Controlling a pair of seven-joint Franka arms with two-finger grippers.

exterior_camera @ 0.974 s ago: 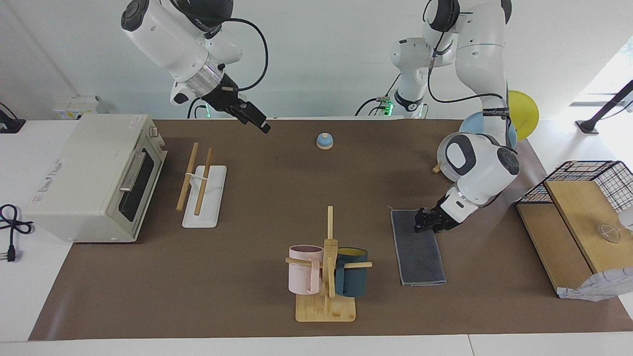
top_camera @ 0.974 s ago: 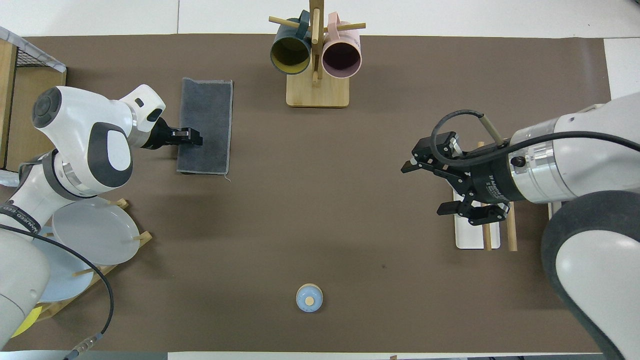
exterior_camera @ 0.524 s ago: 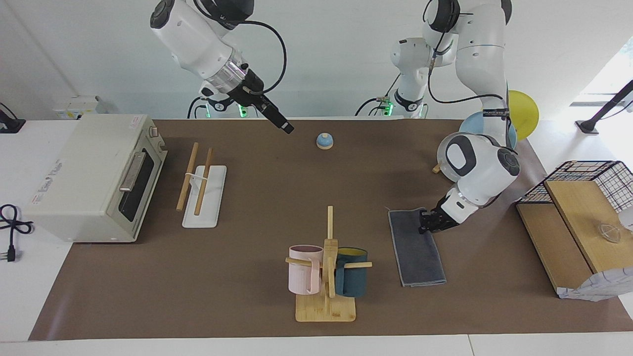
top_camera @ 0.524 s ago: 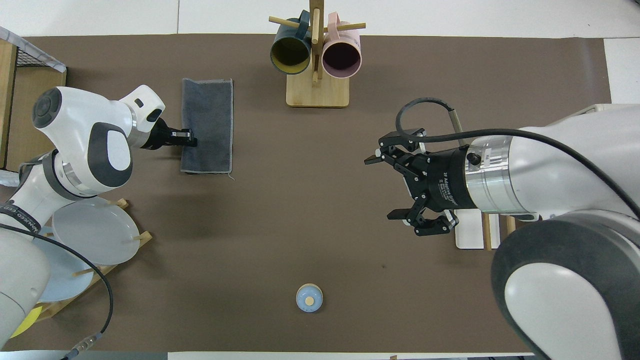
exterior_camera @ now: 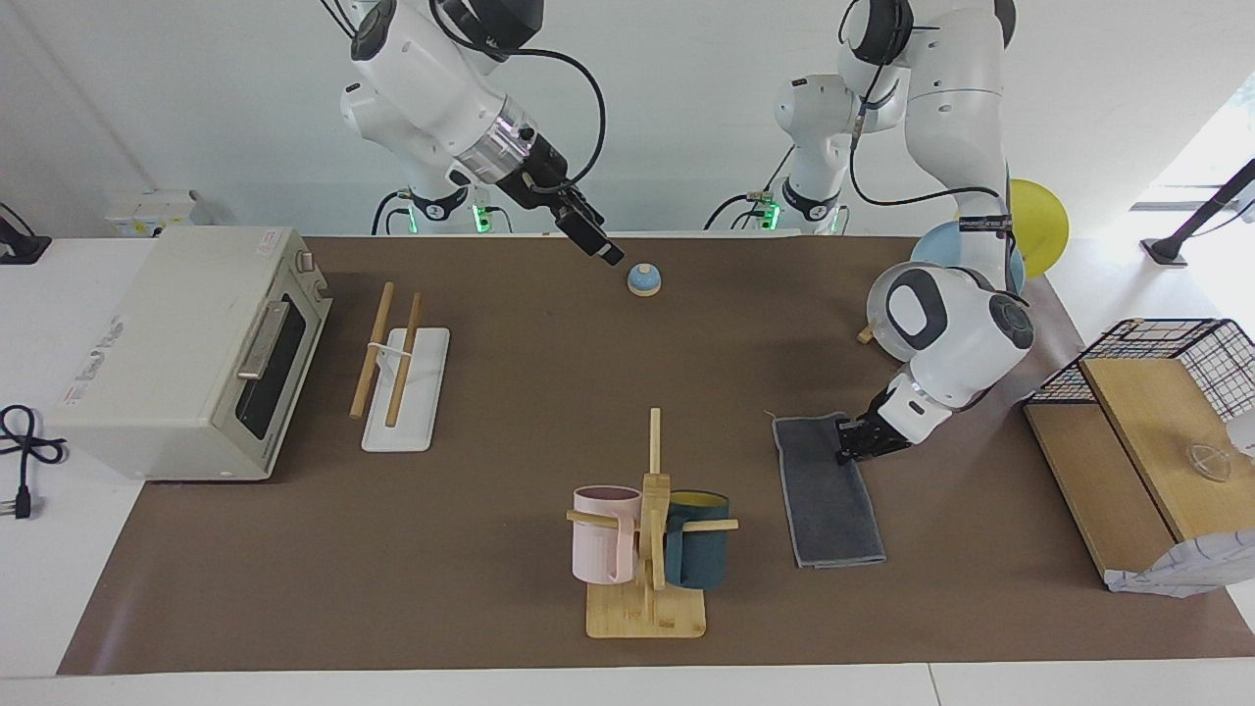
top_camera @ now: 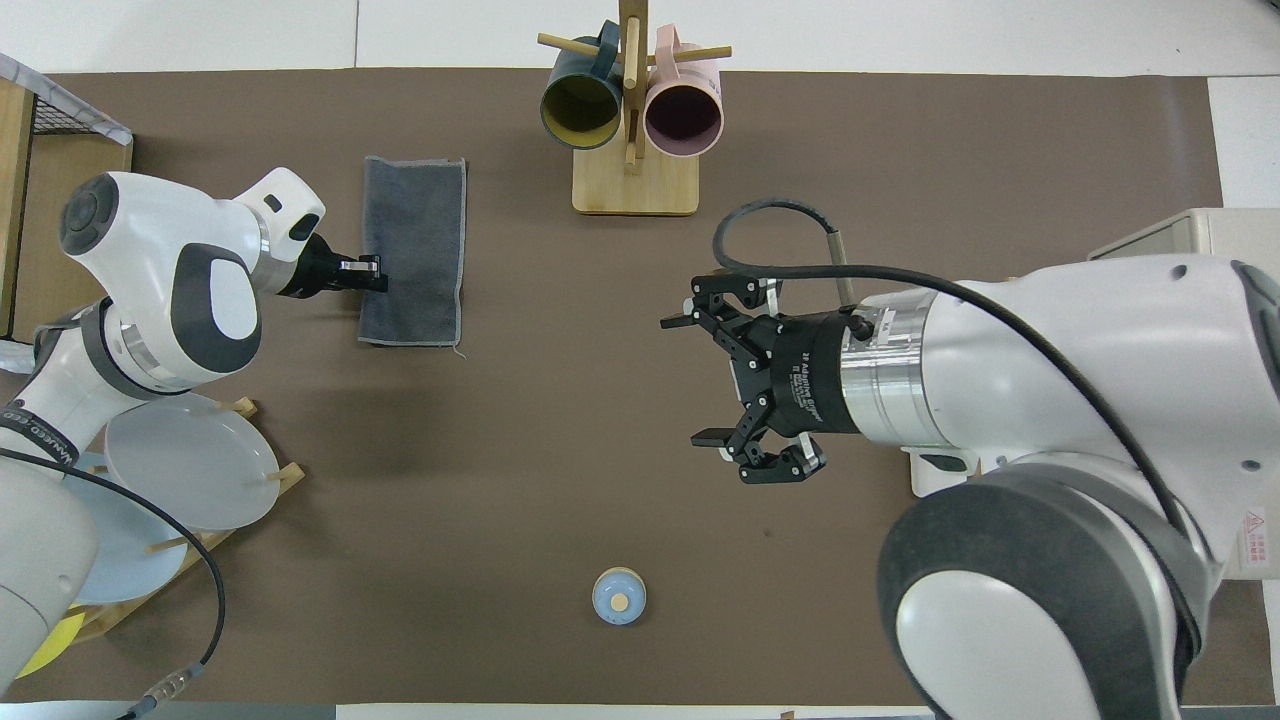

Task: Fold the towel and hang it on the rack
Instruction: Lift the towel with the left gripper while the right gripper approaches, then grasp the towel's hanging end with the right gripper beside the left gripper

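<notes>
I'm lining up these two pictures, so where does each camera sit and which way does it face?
Facing view: high across the table, looking at the robots; both arms are cut off at the top, left hand shut on the towel.
Overhead view: above the robots' end, looking steeply down; right hand open, in the air.
Shared: towel, mug stand, rack, half a turn apart.
</notes>
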